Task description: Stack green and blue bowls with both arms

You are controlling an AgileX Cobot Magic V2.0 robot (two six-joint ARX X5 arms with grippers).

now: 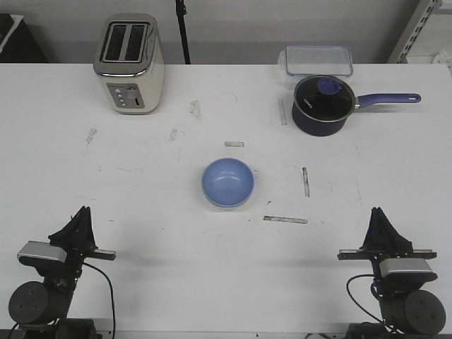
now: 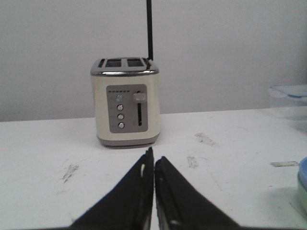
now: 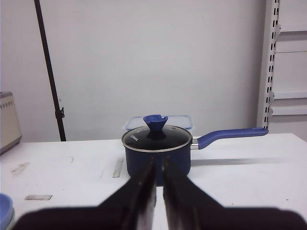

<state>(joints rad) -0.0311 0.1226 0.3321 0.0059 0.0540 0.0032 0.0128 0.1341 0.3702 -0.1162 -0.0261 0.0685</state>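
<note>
White table [image 1: 141, 198], both grippers closed, empty.

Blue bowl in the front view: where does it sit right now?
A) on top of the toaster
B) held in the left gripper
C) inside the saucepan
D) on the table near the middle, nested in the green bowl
D: the blue bowl rests mid-table with a pale green rim showing beneath it, while the left gripper and right gripper sit apart from it, holding nothing.
</note>
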